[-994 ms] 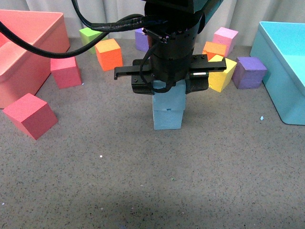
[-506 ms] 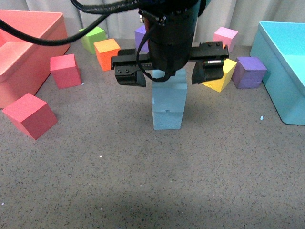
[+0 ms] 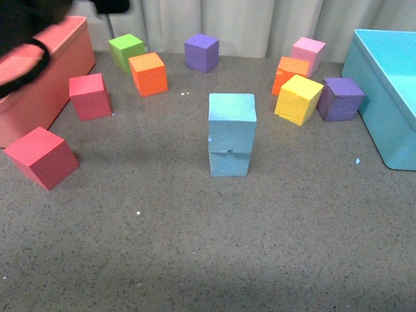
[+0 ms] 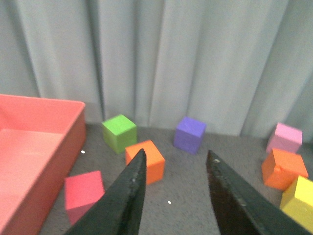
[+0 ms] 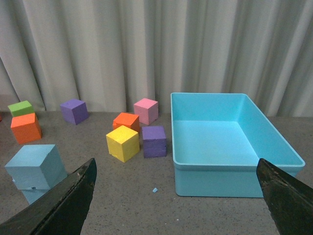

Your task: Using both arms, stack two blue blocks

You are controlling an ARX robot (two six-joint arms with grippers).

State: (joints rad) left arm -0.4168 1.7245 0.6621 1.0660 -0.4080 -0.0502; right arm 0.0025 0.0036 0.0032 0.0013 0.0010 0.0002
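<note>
Front view: the two blue blocks (image 3: 231, 133) are stacked mid-table, upper one sat slightly skewed on the lower; nothing is gripping them.
Left wrist view: left gripper (image 4: 175, 188) is seen with fingers apart and empty, aimed at the orange cube (image 4: 145, 161).
Right wrist view: right gripper (image 5: 178, 198) is spread wide, nothing held; the stack sits off to one side.
Risk: probably a topple if the skewed top gets bumped by an arm.
</note>
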